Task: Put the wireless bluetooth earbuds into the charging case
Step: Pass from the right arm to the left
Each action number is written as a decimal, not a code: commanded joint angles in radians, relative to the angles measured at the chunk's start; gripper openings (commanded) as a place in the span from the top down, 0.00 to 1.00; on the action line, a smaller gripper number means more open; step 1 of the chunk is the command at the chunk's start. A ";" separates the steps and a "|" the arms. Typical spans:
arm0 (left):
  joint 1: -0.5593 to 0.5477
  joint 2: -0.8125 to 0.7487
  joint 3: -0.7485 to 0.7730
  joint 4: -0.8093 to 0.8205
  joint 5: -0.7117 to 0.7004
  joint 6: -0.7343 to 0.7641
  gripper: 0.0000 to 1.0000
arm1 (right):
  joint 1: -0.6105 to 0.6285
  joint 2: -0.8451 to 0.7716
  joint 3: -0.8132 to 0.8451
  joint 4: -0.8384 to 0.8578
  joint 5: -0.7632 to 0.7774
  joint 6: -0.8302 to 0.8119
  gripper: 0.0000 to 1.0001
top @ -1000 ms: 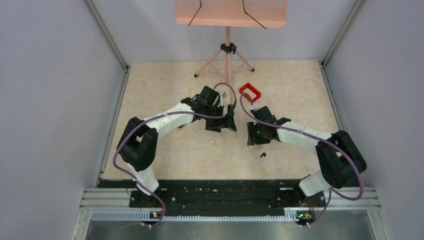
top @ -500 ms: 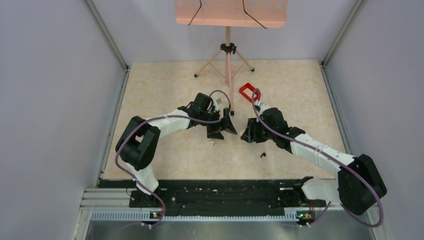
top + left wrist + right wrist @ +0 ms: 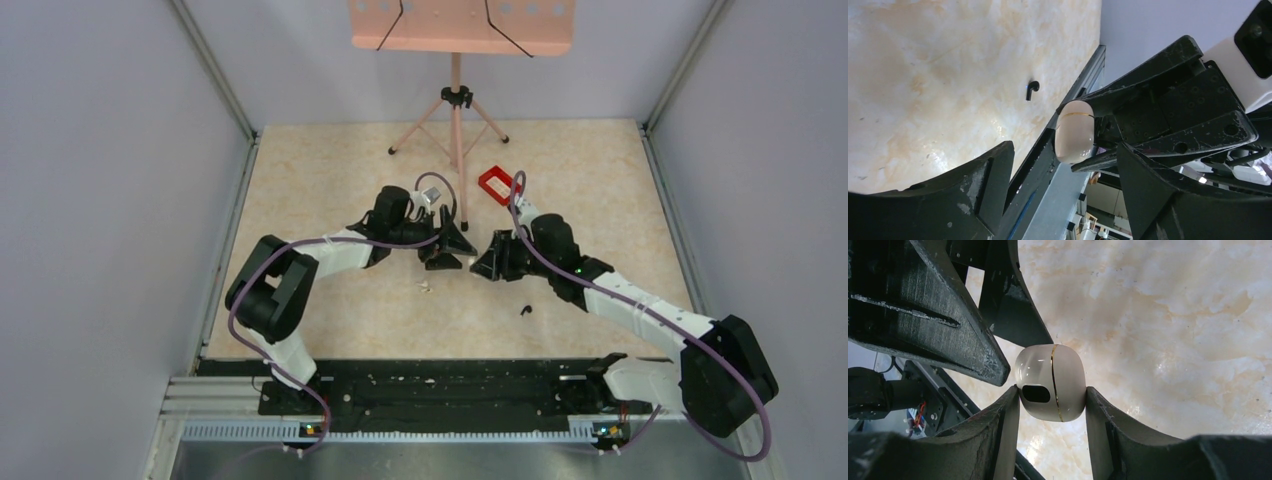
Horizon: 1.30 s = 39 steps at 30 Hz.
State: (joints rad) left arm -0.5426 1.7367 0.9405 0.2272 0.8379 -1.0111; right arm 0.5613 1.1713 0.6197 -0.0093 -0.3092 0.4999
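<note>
My right pincer (image 3: 1050,392) is closed partway on the case (image 3: 1050,381), clamping its two ends and holding it up off the tabletop (image 3: 1173,315). My left pincer (image 3: 448,252) is spread wide and holds nothing, one tip just beside the case. The main risk, I judge, is slip. The case is a smooth, glossy cream pebble, rounded all over, and my flat black fingers meet it on small patches only. A push or pry from the left could spin it in my grip or squirt it out to drop. The thin gold seam looks closed, so the lid probably has to be lifted first. As I squeeze across that seam, I may pin it shut. A dark oval recess sits beside the seam. One earbud (image 3: 1032,90), a tiny matte black hook, lies on the mottled, marble-like tabletop, well apart from the case. It is small enough to skid away from a careless pinch. I cannot find the other one.
</note>
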 commanded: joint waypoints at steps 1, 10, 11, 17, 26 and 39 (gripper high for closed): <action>-0.016 -0.021 0.009 0.099 0.047 -0.020 0.22 | 0.014 -0.023 0.019 0.063 -0.026 0.008 0.64; -0.045 0.012 0.086 -0.062 0.023 0.078 0.51 | 0.014 -0.017 0.034 0.059 -0.033 0.012 0.64; -0.046 0.012 0.086 -0.065 0.022 0.080 0.55 | 0.014 -0.021 0.032 0.058 -0.034 0.011 0.64; -0.046 0.019 0.091 -0.072 0.025 0.082 0.82 | 0.014 -0.028 0.034 0.055 -0.051 0.018 0.58; -0.007 -0.025 0.103 -0.085 0.155 0.175 1.00 | -0.124 -0.124 0.046 0.017 -0.268 0.143 0.28; 0.008 -0.089 0.110 0.079 0.299 0.105 1.00 | -0.240 -0.177 -0.041 0.171 -0.406 0.258 0.30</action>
State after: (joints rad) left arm -0.5339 1.7031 1.0309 0.1715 1.0824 -0.8577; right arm 0.3222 0.9852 0.5846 0.0895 -0.6716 0.7372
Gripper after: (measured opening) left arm 0.324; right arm 0.701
